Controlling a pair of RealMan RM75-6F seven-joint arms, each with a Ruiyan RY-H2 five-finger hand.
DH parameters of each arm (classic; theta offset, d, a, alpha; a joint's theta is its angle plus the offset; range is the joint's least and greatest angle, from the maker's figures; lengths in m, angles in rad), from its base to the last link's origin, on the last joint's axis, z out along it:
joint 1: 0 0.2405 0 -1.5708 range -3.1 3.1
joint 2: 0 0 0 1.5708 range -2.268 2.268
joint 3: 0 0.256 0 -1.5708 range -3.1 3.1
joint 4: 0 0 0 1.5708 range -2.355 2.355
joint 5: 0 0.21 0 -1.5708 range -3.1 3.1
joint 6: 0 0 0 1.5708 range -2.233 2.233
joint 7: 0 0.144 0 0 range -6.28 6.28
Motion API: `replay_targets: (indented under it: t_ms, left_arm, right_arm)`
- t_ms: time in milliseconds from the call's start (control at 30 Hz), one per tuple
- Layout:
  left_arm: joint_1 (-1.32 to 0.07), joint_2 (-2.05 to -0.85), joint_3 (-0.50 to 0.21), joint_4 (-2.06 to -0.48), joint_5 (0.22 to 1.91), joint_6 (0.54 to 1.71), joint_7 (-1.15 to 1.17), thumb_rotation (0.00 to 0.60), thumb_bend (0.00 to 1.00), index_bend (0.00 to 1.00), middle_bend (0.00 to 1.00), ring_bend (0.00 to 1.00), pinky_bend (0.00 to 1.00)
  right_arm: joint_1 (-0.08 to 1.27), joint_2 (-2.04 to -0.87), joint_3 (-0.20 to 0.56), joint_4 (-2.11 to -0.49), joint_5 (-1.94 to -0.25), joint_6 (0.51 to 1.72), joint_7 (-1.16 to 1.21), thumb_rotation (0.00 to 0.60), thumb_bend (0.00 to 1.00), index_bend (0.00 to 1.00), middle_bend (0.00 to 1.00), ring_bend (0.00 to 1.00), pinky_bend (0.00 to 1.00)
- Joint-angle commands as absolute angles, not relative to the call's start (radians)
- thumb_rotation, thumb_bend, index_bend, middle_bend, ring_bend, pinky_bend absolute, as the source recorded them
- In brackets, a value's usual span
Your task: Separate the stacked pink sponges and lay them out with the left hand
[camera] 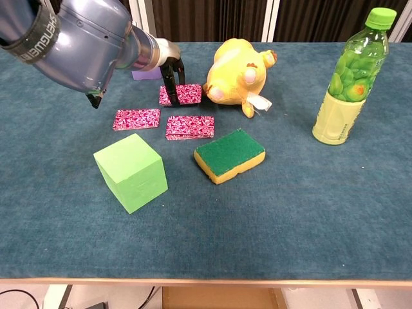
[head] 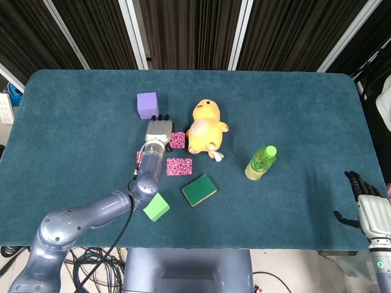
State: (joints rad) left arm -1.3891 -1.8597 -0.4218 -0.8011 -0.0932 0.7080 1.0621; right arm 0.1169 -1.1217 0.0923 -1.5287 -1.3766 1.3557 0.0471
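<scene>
Teal felt table [head: 73,122] before dark curtains [head: 189,30]; left hand [head: 157,129] grasps a sponge [camera: 187,94]; right hand [head: 366,204] released at the near right corner.

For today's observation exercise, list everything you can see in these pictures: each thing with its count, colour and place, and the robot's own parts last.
pink sponges: three, pink patterned; two flat left of centre, the third by the left hand, beside the duck.
plush duck: one, yellow, centre rear.
purple cube: one, rear left.
green cube: one, front left.
scrub sponge: one, green on yellow, front centre.
bottle: one, green, right.
table: one, teal cloth.
left hand: fingers on the third sponge.
right hand: at the table's right edge, holding nothing.
</scene>
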Motion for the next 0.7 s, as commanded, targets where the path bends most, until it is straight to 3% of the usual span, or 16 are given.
replay_targets:
  t_ms: [33, 400, 700]
  left_arm:
    - [-1.389, -1.860, -0.423, -0.801, -0.096, 0.712, 1.067, 0.600, 0.21, 0.44, 0.12, 0.00, 0.00]
    - [-1.389, -1.843, -0.420, -0.832, -0.129, 0.730, 1.122, 0.600, 0.14, 0.33, 0.10, 0.00, 0.00]
    - [-1.384, -1.826, -0.438, -0.856, -0.102, 0.740, 1.100, 0.600, 0.14, 0.29, 0.10, 0.00, 0.00]
  right_arm:
    - [0.117, -1.122, 0.093, -1.529, -1.377, 1.356, 0.047, 0.600, 0.19, 0.00, 0.08, 0.16, 0.22]
    - [0.120, -1.125, 0.090, -1.530, -1.380, 1.351, 0.040, 0.600, 0.19, 0.00, 0.08, 0.16, 0.22]
    - [0.120, -1.125, 0.090, -1.531, -1.382, 1.353, 0.039, 0.600, 0.19, 0.01, 0.08, 0.16, 0.22]
